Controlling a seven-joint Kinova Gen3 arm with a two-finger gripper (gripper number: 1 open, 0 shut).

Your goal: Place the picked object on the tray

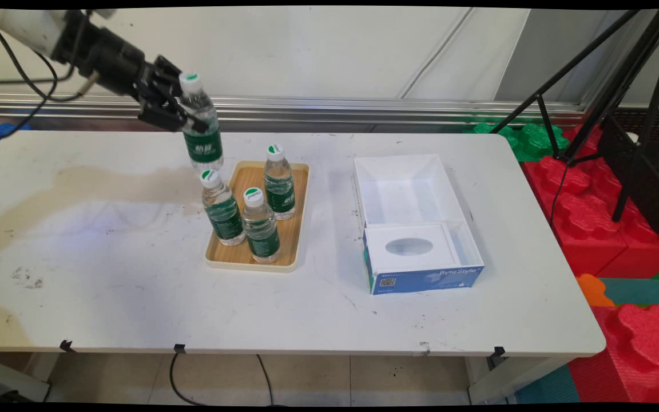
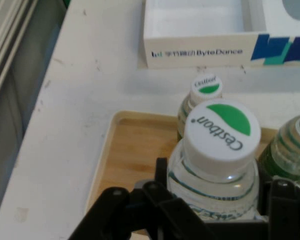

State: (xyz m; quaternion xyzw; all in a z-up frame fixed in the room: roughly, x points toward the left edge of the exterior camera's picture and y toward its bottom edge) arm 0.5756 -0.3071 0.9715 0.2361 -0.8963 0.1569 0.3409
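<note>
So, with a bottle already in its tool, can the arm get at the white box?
Probably not to grasp it: the tool is shut on a bottle. The white box itself lies open, nothing over it.

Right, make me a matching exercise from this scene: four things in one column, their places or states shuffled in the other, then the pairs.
Things:
1. claw
2. wooden tray
3. white box
4. held water bottle

States:
A. open, on the table right of the tray
B. lifted above the tray's far left corner
C. holds three standing bottles
D. shut around a bottle's body

Pairs: 1-D, 2-C, 3-A, 4-B
</note>
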